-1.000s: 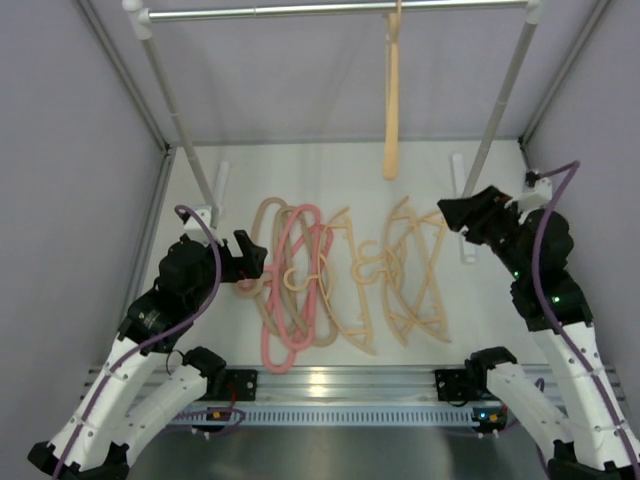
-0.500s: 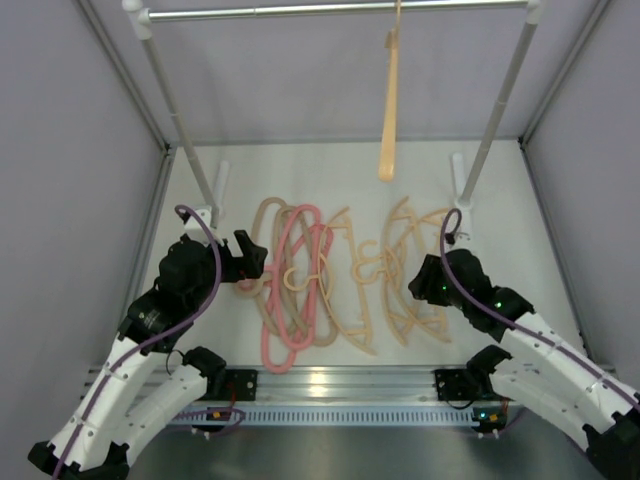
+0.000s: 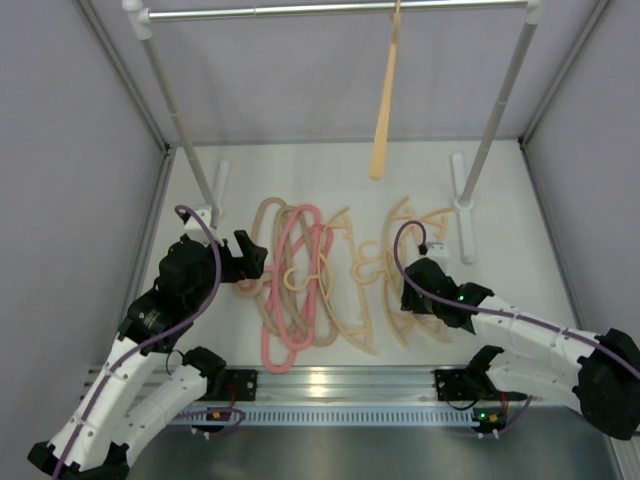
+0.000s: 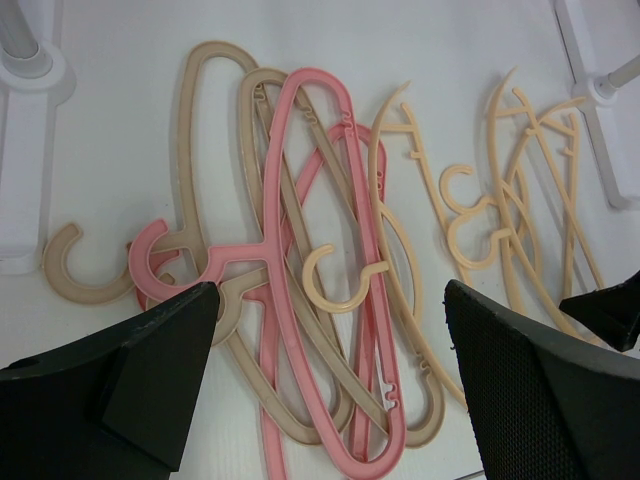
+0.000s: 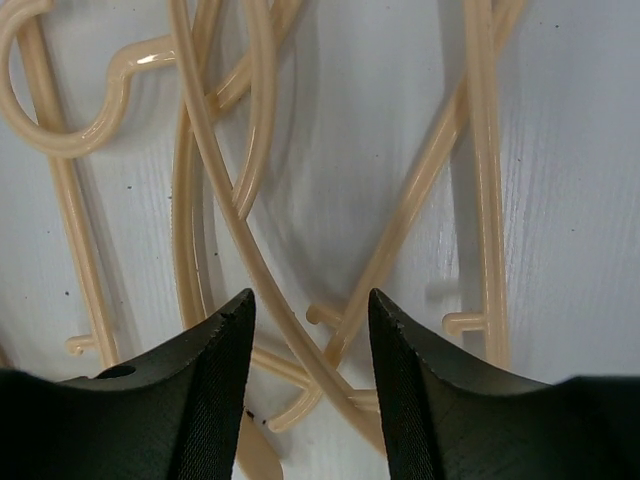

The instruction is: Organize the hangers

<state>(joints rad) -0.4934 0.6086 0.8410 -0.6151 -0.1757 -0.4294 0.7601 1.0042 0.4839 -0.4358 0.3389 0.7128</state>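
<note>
Step in hand, as judged: picking one of the peach hangers point(image 5: 486, 200) from the right-hand heap on the table point(image 3: 300, 170).

Right gripper point(image 5: 310, 300) sits low over crossed bars, jaws part open, straddling them, clamping nothing. It should close on a single bar away from the crossings, or two may lift together.

Left gripper point(image 4: 330, 290) hovers wide open above the tangle around the pink hanger point(image 4: 268, 255).

One hung hanger point(image 3: 383, 110) is on the rail point(image 3: 300, 12). The post base point(image 3: 462, 200) stands near the heap.
</note>
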